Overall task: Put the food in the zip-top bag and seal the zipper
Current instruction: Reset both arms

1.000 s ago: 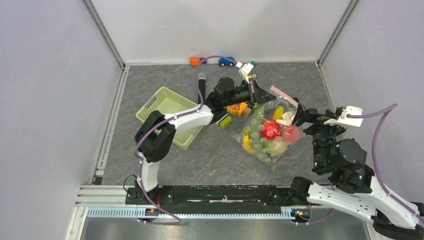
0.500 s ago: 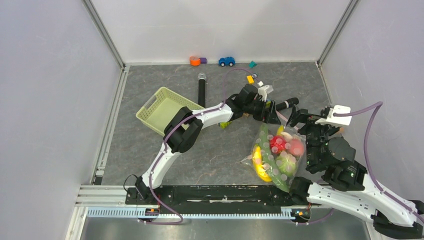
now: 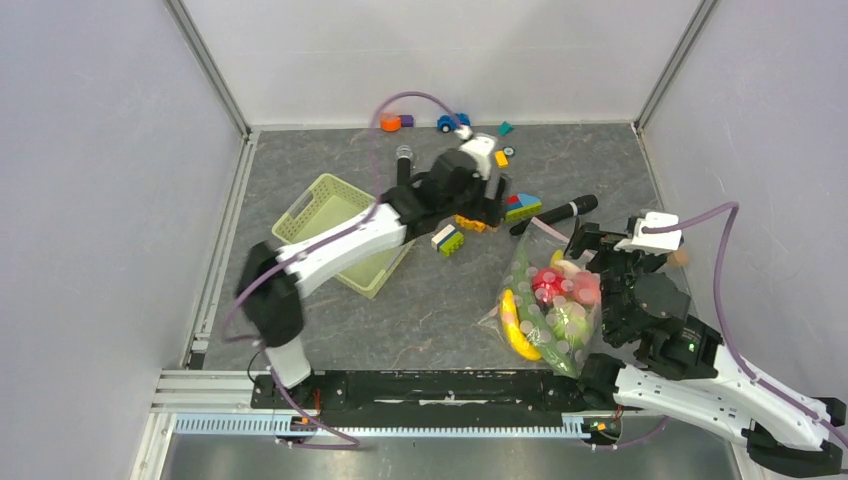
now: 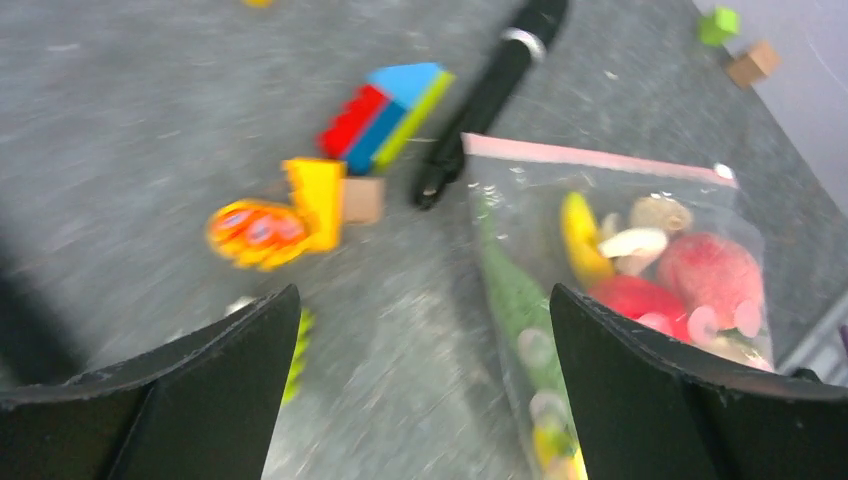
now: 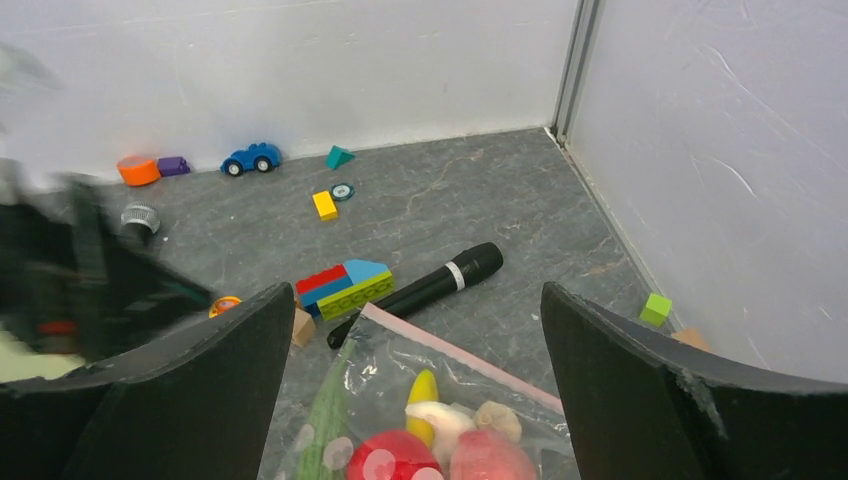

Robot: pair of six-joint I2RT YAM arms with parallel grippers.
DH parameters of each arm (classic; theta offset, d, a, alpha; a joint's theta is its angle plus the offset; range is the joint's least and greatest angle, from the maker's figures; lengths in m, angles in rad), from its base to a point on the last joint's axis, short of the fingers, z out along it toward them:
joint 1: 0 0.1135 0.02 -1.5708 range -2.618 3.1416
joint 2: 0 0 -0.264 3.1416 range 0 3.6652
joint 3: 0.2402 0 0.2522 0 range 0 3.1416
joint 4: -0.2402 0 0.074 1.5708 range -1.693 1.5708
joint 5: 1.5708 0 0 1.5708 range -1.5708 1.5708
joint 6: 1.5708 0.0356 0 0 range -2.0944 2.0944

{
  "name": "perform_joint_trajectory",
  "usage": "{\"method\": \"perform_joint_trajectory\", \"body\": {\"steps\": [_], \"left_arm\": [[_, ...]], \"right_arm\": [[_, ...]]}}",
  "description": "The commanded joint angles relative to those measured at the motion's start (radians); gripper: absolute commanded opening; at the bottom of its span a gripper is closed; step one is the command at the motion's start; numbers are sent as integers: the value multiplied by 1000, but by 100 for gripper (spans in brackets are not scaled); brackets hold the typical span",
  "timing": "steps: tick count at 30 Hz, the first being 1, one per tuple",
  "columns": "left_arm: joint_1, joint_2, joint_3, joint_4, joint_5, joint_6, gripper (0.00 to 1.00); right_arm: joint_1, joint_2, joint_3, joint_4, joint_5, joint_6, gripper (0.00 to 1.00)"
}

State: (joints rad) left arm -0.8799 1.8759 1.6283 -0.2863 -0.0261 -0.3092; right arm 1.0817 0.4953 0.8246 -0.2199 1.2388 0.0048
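The zip-top bag [image 3: 545, 310] lies flat on the table's right side with the food inside: a yellow banana [image 3: 515, 325], a red tomato [image 3: 545, 283], a green cabbage [image 3: 570, 322] and a pinkish fruit [image 3: 587, 290]. Its zipper [image 5: 460, 360] runs as a straight pink strip along the far edge. My left gripper [image 3: 498, 203] hangs open over the blocks, left of the bag and apart from it. In the left wrist view the bag [image 4: 620, 250] shows beside the right finger. My right gripper [image 5: 415, 390] stands open high above the bag, holding nothing.
A black microphone [image 3: 555, 213] lies just beyond the zipper, with stacked coloured blocks [image 3: 522, 207] next to it. The pale green basket [image 3: 340, 230] is at the left, under the left arm. A toy car [image 3: 453, 123] and small blocks sit by the back wall.
My left gripper has gone from shut at the bag's top edge to open and has drawn back to the left. The bag has come nearer the front and lies flatter. The right gripper stayed open.
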Motion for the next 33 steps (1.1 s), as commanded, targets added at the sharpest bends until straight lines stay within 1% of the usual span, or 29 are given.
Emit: {"method": "perform_joint_trajectory", "body": {"steps": [1,3,5,7,9,13,18,22,24,27,30,33], "left_arm": [[10,-313,-264,-62,-378,-51,100],[21,-456,-443,-33,-446,-114,100],[50,-579,-580,-18,-480,-166,100],[89,-682,-673,-32,-496,-205,100],[117,-751,-729,-71,-520,-243,100],[122,-864,-804,-164,-593,-342,100],[124,-1019,-897,-157,-616,-388,100],[124,-1100,-937,-140,-606,-374,100],[124,-1121,-945,-136,-600,-363,100],[124,-1128,-948,-97,-545,-313,100],[124,-1127,-944,-98,-530,-309,100],[124,-1126,-952,-102,-539,-321,100]], "right_arm": [[-2,14,10,-189,-31,218,98],[-2,27,7,-335,-58,391,98],[-3,40,-35,-400,-100,500,98],[-2,63,-87,-376,-126,536,98],[-2,106,-123,-317,-159,517,98],[-2,186,-190,-236,-222,542,98],[-2,191,-316,-100,-222,616,98],[-2,130,-398,56,-245,561,98],[-2,91,-421,72,-250,557,98],[-2,21,-484,121,-249,544,98],[-2,-50,-540,168,-231,543,98],[-2,-100,-583,213,-254,536,98]]}}
